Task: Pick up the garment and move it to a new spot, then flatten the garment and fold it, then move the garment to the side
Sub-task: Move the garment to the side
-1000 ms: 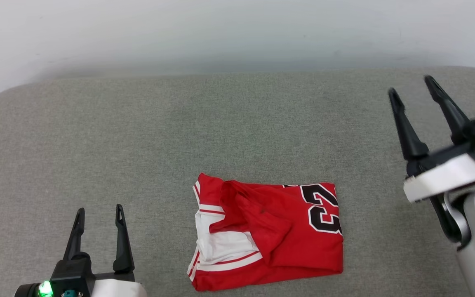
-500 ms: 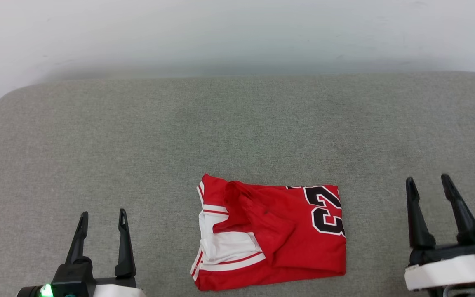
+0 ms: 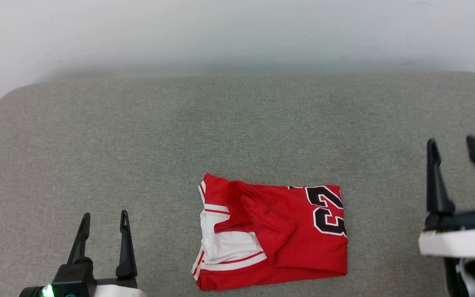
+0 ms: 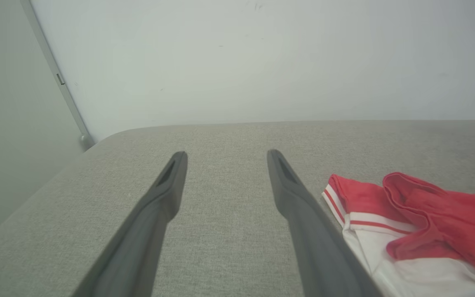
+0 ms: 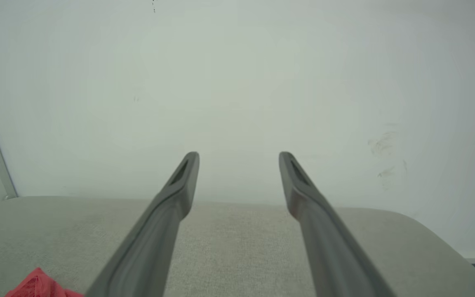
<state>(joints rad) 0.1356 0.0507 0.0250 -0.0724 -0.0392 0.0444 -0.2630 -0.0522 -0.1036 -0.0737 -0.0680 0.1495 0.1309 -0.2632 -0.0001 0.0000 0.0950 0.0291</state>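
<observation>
Right edge of head view: right hand (image 3: 452, 141) was high and far over the grey cushion (image 3: 237, 123) a second ago. It has since pulled back toward the robot, fingers spread and holding nothing. Left hand (image 3: 105, 214) is unchanged at lower left, also released and empty. The slight drift of the whole picture looks like camera movement; the garment (image 3: 278, 231) has not been disturbed.

Reading: both arms are clear of the cloth, but the fold does not look finished. The move to the side is probably still to come.

Garment lies near the front edge, between the hands, touching neither. It is a rough red rectangle. White sleeve with red stripes at its left, black "23" sideways at its right, and a loose red flap bunched across the middle.
</observation>
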